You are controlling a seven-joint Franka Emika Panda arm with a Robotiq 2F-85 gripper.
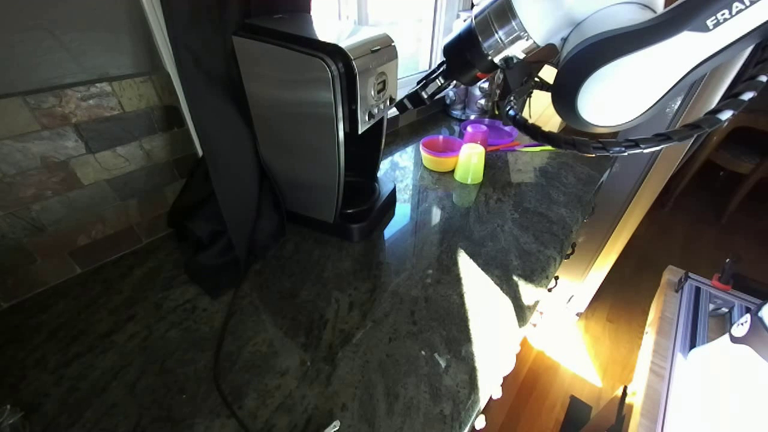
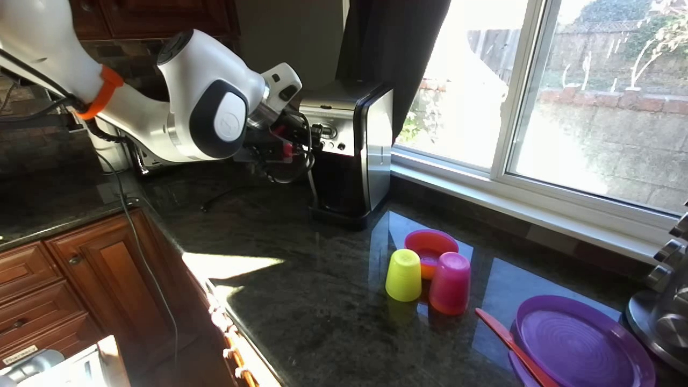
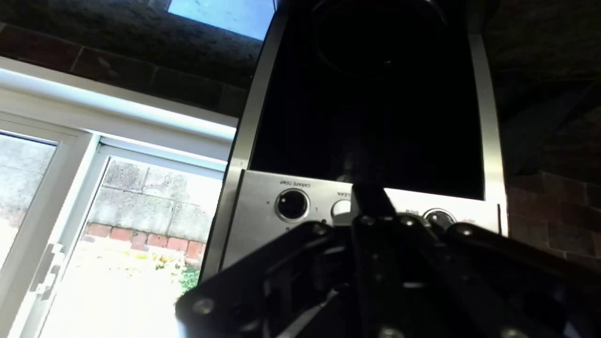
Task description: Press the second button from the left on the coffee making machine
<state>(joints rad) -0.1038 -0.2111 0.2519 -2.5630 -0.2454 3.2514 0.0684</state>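
Note:
The coffee making machine (image 1: 294,126) stands on the counter, with a silver side and a black base; it also shows in an exterior view (image 2: 379,150). My gripper (image 1: 397,109) is at its front control panel, near the button row. In the wrist view, which stands upside down, the gripper (image 3: 373,202) is shut and empty. Its fingertips cover the panel between the white clean button (image 3: 341,209) and the dark brew knob (image 3: 440,218). The carafe temp knob (image 3: 292,205) is in view. Any button behind the fingers is hidden. I cannot tell whether the fingertips touch the panel.
A yellow-green cup (image 2: 403,275), a pink cup (image 2: 450,283), stacked bowls (image 2: 431,244) and a purple plate (image 2: 570,344) sit on the dark counter (image 1: 360,336). A black curtain (image 1: 210,120) hangs beside the machine, near the window (image 2: 484,107). A cord (image 1: 220,354) crosses the counter.

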